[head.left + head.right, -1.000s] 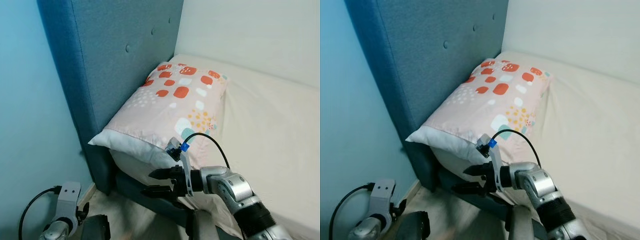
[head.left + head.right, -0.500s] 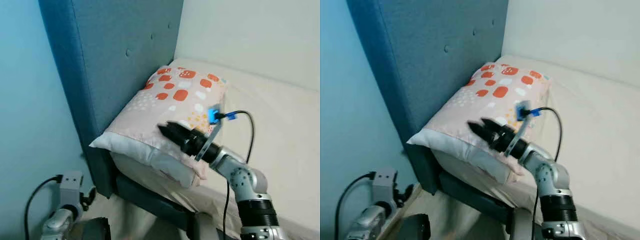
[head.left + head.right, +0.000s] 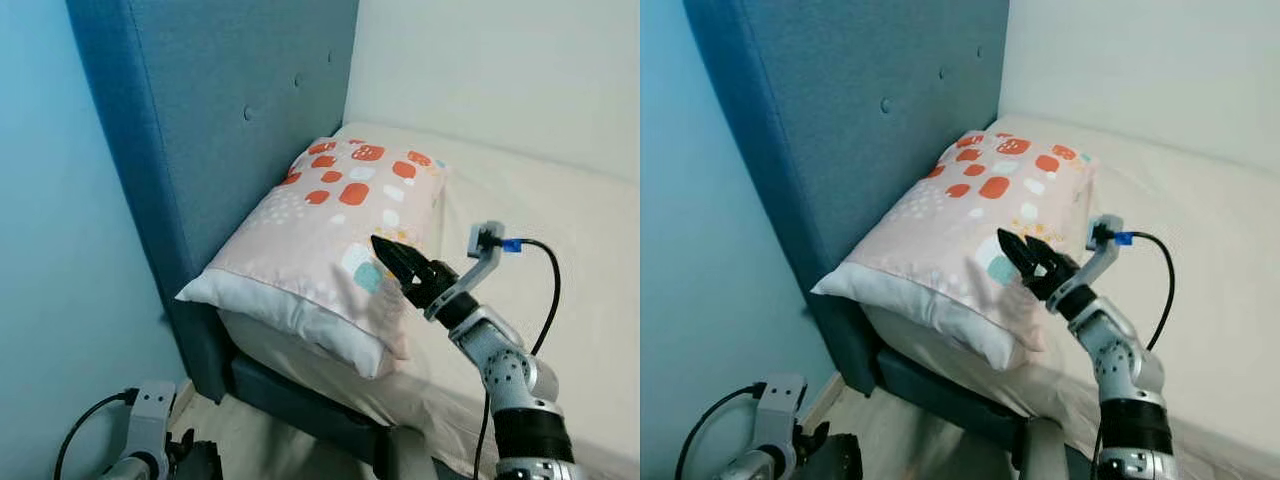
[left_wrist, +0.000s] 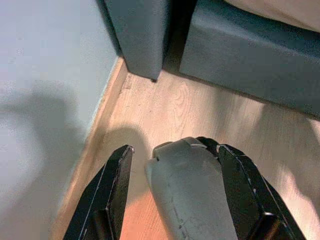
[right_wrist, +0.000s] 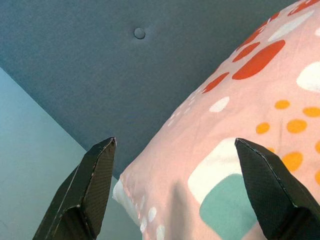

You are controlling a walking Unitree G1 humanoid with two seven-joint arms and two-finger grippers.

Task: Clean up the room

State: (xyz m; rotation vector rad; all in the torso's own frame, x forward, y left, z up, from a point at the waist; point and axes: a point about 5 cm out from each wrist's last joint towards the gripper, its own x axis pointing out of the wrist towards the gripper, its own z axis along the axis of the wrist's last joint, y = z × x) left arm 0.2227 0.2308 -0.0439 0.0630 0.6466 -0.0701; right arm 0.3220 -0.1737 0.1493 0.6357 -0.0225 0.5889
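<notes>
A pink pillow point(image 3: 335, 225) with orange, white and teal spots lies at the head of the bed point(image 3: 560, 220), against the blue padded headboard point(image 3: 230, 110). My right gripper point(image 3: 388, 252) hovers just over the pillow's near right part, pointing at the headboard. In the right wrist view its fingers point(image 5: 85, 195) stand wide apart with nothing between them, the pillow point(image 5: 250, 100) just beyond. My left arm point(image 3: 148, 440) hangs low by the floor; the left gripper point(image 4: 176, 148) is open above a grey rounded part point(image 4: 190, 200).
A light blue wall point(image 3: 60, 280) stands left of the headboard. The cream mattress stretches to the right. Below it are the dark blue bed base point(image 4: 250, 45) and wooden floor point(image 4: 165, 110). A black cable point(image 3: 545, 290) loops from my right wrist.
My right arm has swung up from below the pillow's front edge to just above the pillow, then drawn back to the right along it. The left arm has shifted a little.
</notes>
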